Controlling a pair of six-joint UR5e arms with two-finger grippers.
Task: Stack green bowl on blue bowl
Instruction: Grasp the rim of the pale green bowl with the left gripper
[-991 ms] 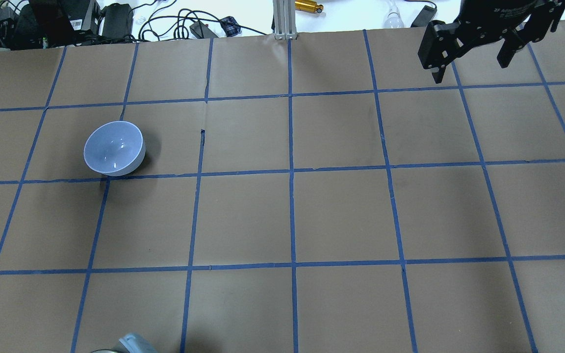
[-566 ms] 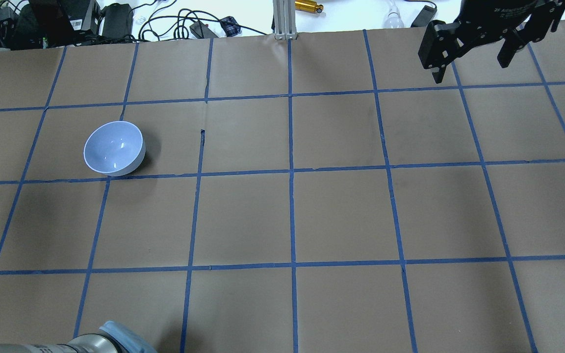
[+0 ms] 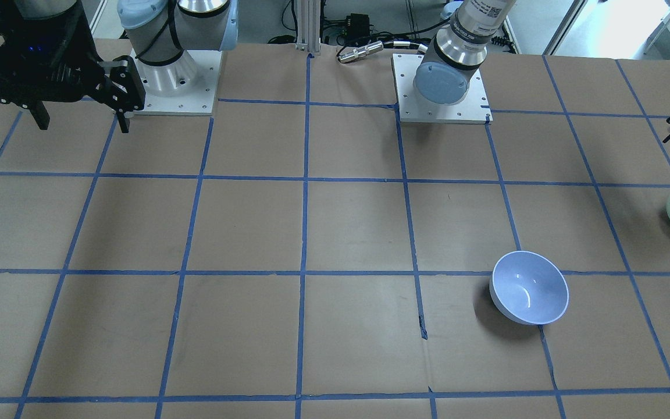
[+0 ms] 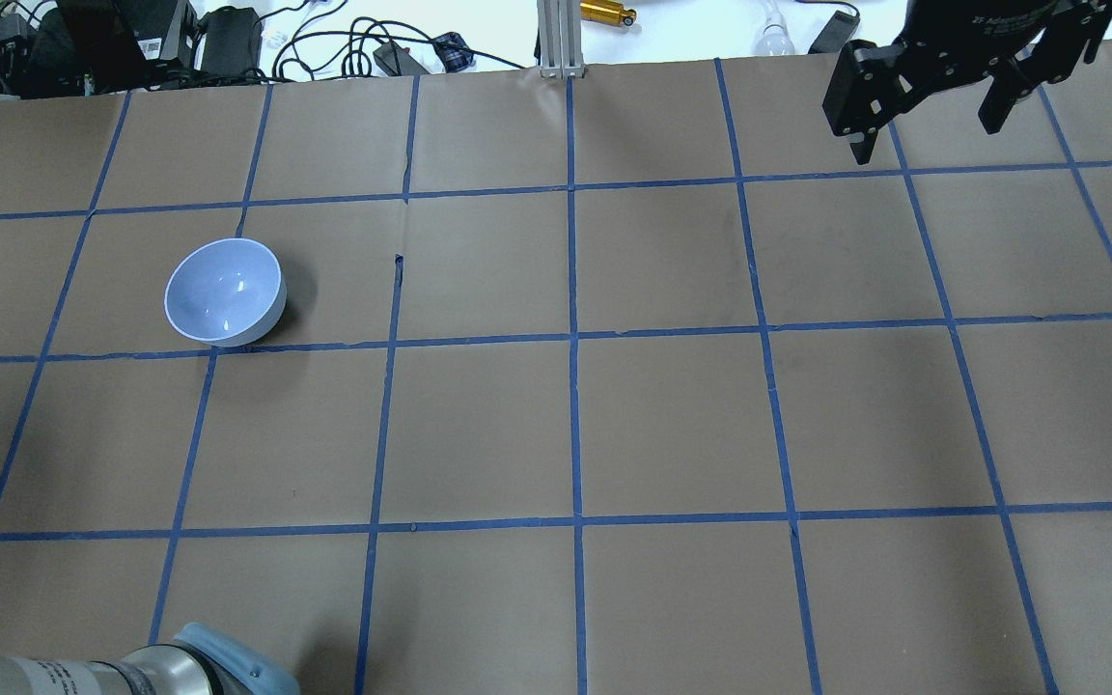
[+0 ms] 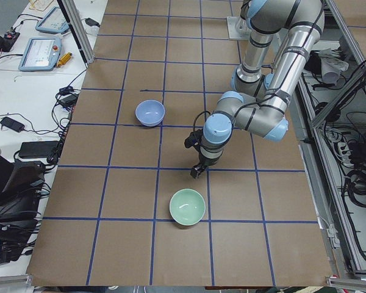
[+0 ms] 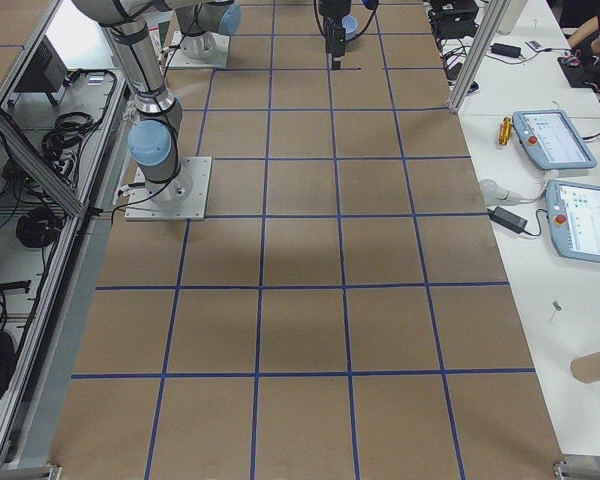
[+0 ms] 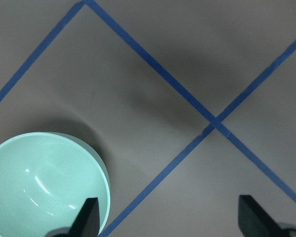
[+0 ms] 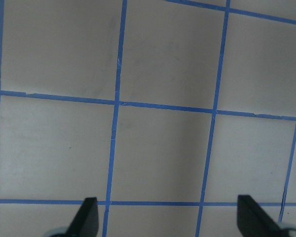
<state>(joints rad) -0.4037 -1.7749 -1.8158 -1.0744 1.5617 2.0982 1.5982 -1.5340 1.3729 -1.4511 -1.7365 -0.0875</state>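
I see my left gripper (image 7: 170, 223) hovering spread and empty just beside the green bowl (image 7: 44, 185), which sits on the table (image 4: 672, 425) well apart from the blue bowl (image 4: 225, 291). My right gripper (image 4: 928, 130) hangs spread too, empty.

Bare table (image 5: 134, 149) lies between green bowl (image 5: 187, 206) and blue bowl (image 5: 150, 112); well apart.
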